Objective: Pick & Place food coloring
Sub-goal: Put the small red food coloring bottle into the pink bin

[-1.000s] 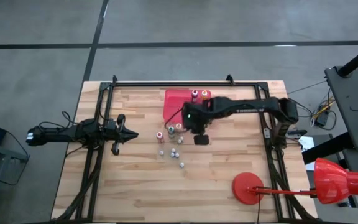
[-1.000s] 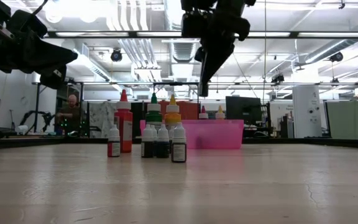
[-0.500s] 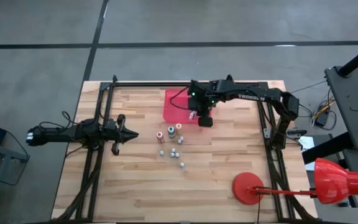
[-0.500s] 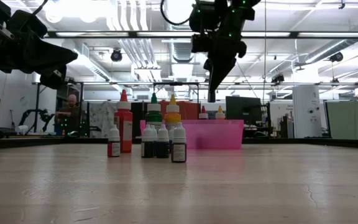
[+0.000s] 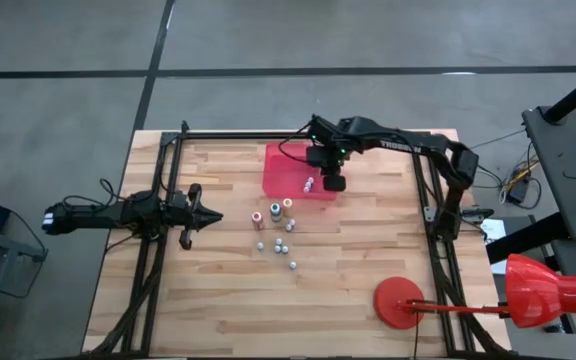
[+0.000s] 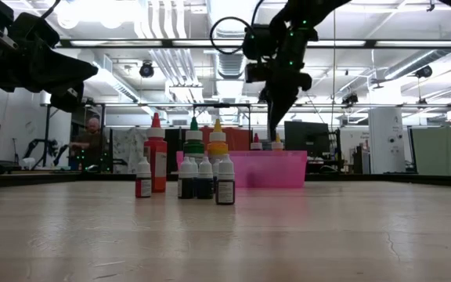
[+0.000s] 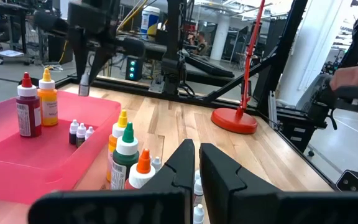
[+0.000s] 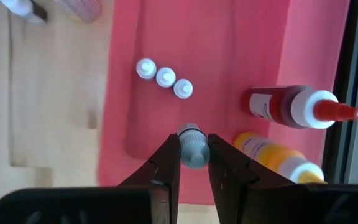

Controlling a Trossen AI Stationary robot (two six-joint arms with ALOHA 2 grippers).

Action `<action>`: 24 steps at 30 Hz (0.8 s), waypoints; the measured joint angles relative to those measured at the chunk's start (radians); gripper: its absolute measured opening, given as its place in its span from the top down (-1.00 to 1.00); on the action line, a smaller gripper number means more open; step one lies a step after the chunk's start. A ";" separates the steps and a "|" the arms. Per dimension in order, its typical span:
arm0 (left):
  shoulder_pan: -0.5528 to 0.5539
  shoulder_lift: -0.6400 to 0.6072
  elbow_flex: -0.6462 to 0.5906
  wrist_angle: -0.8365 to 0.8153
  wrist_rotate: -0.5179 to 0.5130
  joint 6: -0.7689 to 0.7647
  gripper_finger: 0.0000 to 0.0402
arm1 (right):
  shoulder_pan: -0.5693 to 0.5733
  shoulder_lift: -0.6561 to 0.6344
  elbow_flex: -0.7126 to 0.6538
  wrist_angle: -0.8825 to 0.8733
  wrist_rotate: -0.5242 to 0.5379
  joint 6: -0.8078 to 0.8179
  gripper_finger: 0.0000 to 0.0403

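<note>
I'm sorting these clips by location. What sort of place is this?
Probably a robotics lab in an open industrial hall. The wooden table carries a black frame with two arms; exposed ducts and strip lights run overhead; more stands and equipment fill the room behind, where a person is working.

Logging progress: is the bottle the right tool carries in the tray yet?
No: small bottle held in right tool, above pink tray.

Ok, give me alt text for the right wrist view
The right gripper holds a small pale-capped bottle over the pink tray. In the tray stand three tiny white-capped bottles, a red bottle and an orange bottle.
</note>
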 joint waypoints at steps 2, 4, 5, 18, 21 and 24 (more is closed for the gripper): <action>0.000 0.000 0.000 0.000 0.000 0.000 1.00 | -0.007 0.013 0.000 0.005 0.000 -0.062 0.73; 0.000 0.000 0.000 0.000 0.000 0.000 1.00 | -0.011 0.027 0.000 0.011 0.000 -0.127 0.73; 0.000 0.000 0.000 0.000 0.000 0.000 1.00 | -0.014 0.033 0.000 0.018 0.000 -0.157 0.73; 0.000 0.000 0.000 0.000 0.000 0.000 1.00 | -0.026 0.086 -0.002 0.049 -0.033 -0.650 0.73; 0.000 0.000 0.000 0.000 0.000 0.000 1.00 | -0.032 0.096 -0.002 0.053 -0.076 -0.743 0.73; 0.000 0.000 0.000 0.000 0.000 0.000 1.00 | -0.039 0.103 -0.002 0.065 -0.087 -0.786 0.73</action>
